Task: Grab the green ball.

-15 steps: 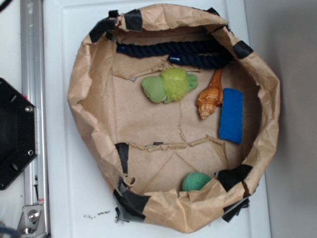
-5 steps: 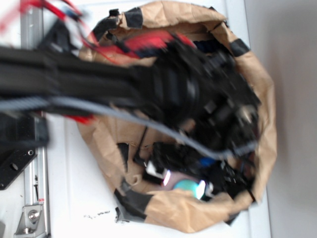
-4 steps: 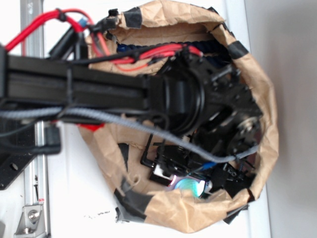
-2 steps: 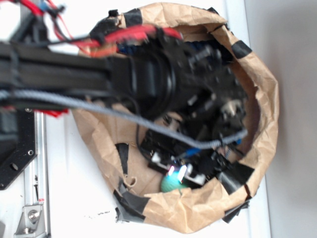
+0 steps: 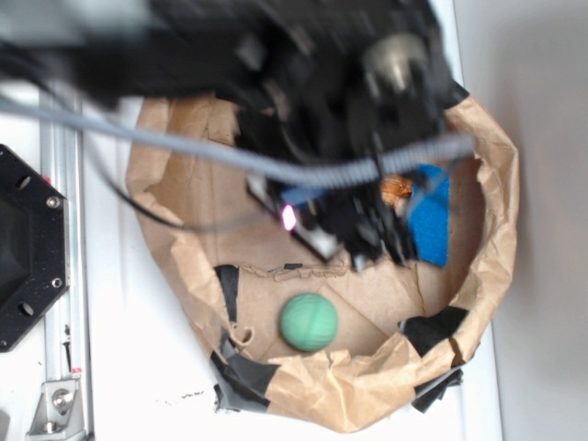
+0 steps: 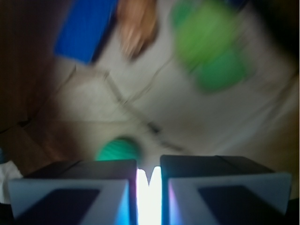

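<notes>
Brown paper basin [image 5: 175, 248] fills the exterior view, with the blurred arm [image 5: 294, 83] hiding its upper half; only the wrist view shows the one lime plush toy [image 6: 211, 51] there. One blue sponge [image 5: 432, 220] and one orange shell [image 5: 397, 189] show in both. One green ball [image 5: 309, 322] lies free on the floor, below the gripper [image 6: 149, 180], whose fingers are almost together and empty.

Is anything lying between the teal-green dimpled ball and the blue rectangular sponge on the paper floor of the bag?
No object: in the exterior view only bare, creased brown paper separates the teal-green dimpled ball from the blue rectangular sponge.
</notes>
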Robot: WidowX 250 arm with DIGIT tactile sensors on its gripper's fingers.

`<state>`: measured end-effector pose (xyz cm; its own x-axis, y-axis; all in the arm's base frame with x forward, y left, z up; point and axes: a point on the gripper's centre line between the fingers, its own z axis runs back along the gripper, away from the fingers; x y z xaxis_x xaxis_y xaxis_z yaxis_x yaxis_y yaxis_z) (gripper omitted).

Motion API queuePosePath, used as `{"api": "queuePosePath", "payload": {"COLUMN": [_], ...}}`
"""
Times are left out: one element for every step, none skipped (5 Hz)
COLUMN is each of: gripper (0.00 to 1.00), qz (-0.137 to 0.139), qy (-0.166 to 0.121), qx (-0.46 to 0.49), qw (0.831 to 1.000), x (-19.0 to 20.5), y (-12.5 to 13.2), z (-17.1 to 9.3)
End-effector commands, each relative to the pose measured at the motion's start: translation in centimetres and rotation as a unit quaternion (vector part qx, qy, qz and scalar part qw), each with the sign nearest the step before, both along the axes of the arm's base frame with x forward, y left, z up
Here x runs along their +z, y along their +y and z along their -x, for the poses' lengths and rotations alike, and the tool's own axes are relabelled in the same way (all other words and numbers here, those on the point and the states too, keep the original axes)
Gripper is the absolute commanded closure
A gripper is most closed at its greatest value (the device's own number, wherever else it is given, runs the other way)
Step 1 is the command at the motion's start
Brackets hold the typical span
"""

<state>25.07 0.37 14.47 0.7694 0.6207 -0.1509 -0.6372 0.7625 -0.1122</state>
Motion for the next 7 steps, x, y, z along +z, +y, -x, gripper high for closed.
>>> {"api": "queuePosePath", "payload": {"gripper": [0.00,0.00,0.00,0.00,0.00,0.00,0.00], "qz": [-0.017,0.035,0.045,0.112,0.133,0.152,0.160], "qy": [-0.073,-0.056,-0.030,-0.031,-0.006,0.015,0.040], "qx": [-0.030,0.033,0.088,0.147,0.180,0.192,0.192], "qw": [0.997,0.997,0.995,0.982,0.975,0.969,0.967], "x": [4.1,0.4,-3.9,-7.0,-8.4,-9.4,-10.2], "y": [5.1,2.9,-0.3,-3.4,-5.3,-6.6,-7.5], "z": [0.4,0.0,-0.5,-1.0,-2.9,-4.7,-5.6]}}
